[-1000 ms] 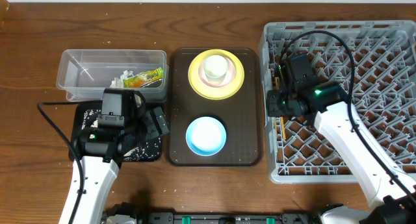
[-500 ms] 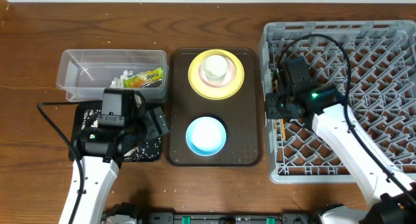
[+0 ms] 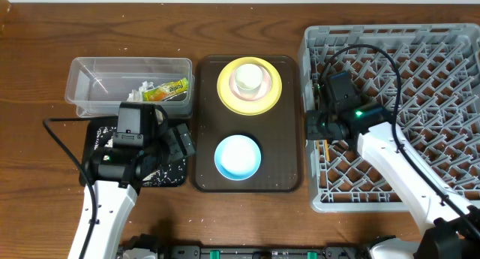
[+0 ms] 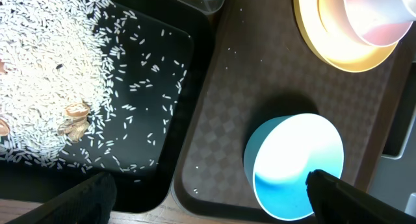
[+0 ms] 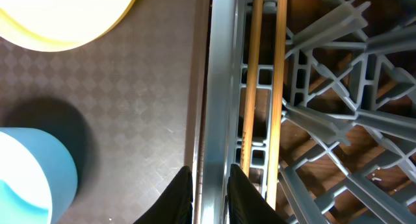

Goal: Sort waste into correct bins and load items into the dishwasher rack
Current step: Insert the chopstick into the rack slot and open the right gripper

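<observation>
Chopsticks (image 5: 251, 87) lie inside the dishwasher rack (image 3: 375, 32), along its left wall. The right pincer (image 5: 210, 178), narrow and empty, should keep lowering, towards that wall. The left pincer (image 4: 208, 185) hangs wide.

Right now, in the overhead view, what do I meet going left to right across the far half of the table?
clear plastic tub → yellow plate, sitting on the brown serving tray → dishwasher rack
</observation>
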